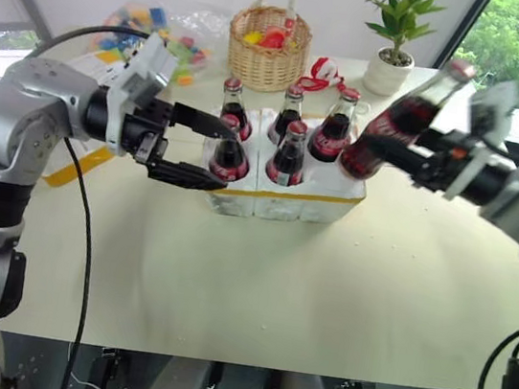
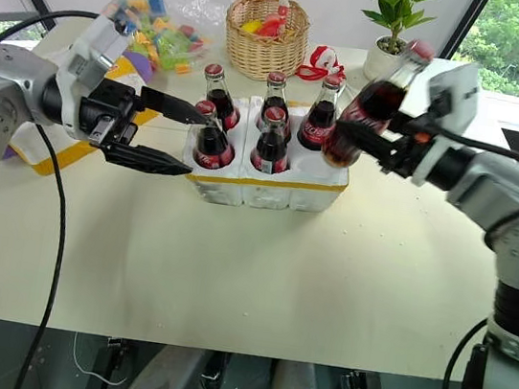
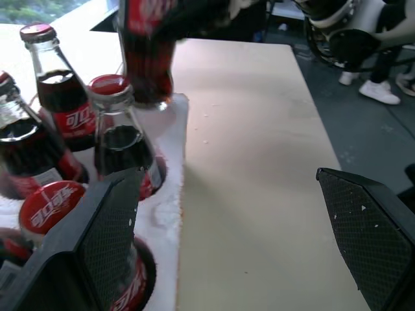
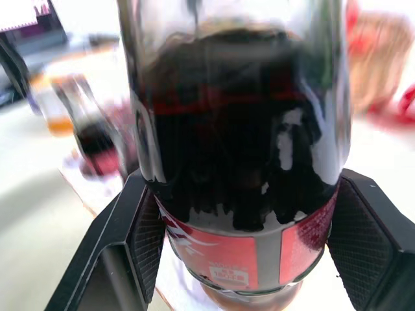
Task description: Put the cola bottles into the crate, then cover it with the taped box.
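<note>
The right tool (image 1: 412,139) pinches the sixth cola bottle (image 1: 400,122), tilted over the crate (image 1: 283,201). The left tool (image 1: 202,153) hangs spread beside it. Glass is stiff, slippery, breakable; gripping mid-body seems best.

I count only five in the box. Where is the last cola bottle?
The last cola bottle is tilted in the right gripper, its base over the crate's right front corner.
</note>
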Tool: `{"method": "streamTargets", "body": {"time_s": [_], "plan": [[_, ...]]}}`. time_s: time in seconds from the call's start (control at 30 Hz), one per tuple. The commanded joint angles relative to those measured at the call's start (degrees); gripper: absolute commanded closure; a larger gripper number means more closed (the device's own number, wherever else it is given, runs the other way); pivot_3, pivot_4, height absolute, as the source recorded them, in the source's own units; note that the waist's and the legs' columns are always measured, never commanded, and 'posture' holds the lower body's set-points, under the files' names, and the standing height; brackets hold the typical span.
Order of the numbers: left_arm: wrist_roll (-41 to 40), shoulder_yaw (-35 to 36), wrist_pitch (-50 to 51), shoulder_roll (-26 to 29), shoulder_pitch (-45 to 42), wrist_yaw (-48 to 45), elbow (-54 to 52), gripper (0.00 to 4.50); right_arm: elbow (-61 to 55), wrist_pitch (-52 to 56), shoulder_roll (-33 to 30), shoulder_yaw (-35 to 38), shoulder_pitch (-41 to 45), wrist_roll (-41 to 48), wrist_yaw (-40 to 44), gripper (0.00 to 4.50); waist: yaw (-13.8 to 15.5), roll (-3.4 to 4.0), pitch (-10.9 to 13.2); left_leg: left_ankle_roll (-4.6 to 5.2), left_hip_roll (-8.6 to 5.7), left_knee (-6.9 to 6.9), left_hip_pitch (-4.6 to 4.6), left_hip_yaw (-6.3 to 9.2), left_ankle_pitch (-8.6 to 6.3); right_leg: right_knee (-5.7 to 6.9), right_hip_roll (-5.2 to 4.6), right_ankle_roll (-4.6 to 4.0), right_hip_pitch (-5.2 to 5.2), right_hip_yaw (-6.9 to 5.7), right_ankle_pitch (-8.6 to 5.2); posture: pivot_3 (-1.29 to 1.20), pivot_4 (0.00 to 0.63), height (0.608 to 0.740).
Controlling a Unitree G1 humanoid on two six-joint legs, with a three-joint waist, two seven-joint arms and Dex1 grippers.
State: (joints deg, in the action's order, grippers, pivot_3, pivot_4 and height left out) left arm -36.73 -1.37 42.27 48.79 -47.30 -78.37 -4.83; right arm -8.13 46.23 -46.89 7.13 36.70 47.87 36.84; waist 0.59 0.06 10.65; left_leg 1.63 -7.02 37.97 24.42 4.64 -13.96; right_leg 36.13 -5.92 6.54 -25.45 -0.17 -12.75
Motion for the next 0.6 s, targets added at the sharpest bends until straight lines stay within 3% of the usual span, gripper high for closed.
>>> {"method": "streamTargets", "body": {"time_s": [0.03, 0.27, 0.6], "plan": [[-1.5, 3.7, 1.3, 2.1, 2.0, 2.3, -4.3, 0.0, 3.0, -4.4, 2.0, -2.9, 2.8, -5.5, 3.2, 1.68, -0.1, -0.05, 0.0, -0.02, 0.02, 0.0, -0.02, 0.02, 0.01, 0.0, 0.03, 0.0, 0.02, 0.0, 0.0, 0.0, 0.15, 0.732], [-2.8, 5.7, 2.3, 2.9, 3.6, 5.0, -6.3, 0.0, 5.4, -5.3, 6.7, -3.1, 6.4, -7.4, 6.4, 1.68, -0.3, -0.04, 0.0, 0.1, 0.02, 0.04, -0.06, 0.02, -0.06, 0.0, 0.05, -0.06, 0.09, 0.0, 0.06, 0.0, 0.15, 0.732], [-3.3, 6.8, 2.3, 3.4, 4.4, 7.6, -7.1, 0.0, 9.5, -6.9, 6.9, -7.3, 5.6, -16.2, 9.1, 1.68, -0.1, -0.03, 0.0, -0.02, -0.01, 0.03, -0.01, 0.02, 0.01, 0.0, 0.06, -0.06, 0.02, -0.01, 0.06, 0.0, 0.15, 0.732]]}}
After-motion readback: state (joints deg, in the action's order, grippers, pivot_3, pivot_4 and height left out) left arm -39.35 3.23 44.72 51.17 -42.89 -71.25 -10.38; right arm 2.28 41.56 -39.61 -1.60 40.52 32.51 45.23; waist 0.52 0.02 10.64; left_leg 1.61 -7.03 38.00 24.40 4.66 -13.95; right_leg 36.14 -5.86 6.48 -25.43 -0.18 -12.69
